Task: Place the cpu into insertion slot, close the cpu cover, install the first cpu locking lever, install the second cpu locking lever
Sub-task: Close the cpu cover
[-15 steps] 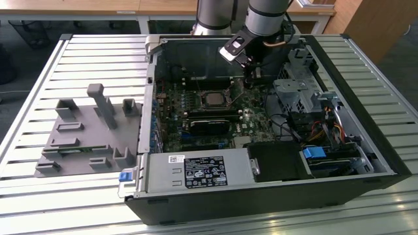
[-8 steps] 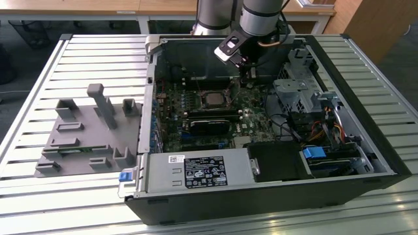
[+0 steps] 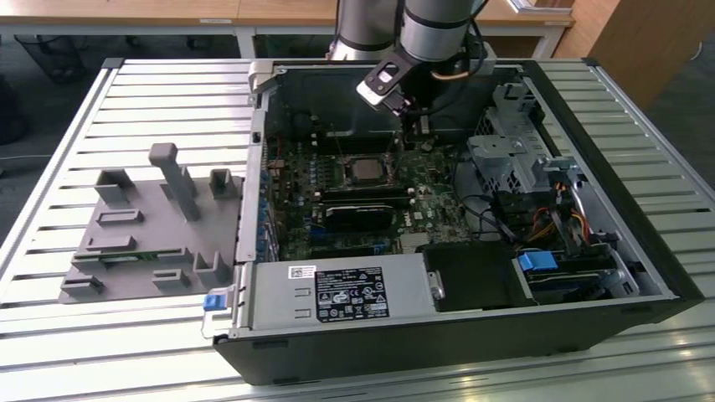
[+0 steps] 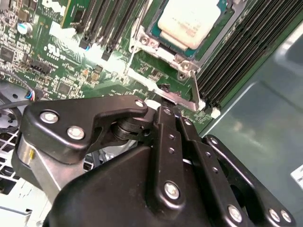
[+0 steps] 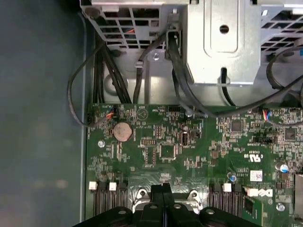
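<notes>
One arm reaches down into the open computer case [image 3: 447,343] from the far side. The gripper [image 5: 162,188] looks pinched together, with nothing I can make out between the fingers, and its tips are low over the green motherboard [image 5: 161,151], right beside the socket. The cpu [image 4: 189,19] is already sitting in the insertion slot [image 4: 142,42], pale metal top showing. A thin silver lever [image 4: 195,92] runs along the socket edge next to the fingertips; can't tell if they touch it. A grey plastic fixture [image 3: 134,234] sits on the slatted table [image 3: 112,352], on the exterior view's left of the case.
</notes>
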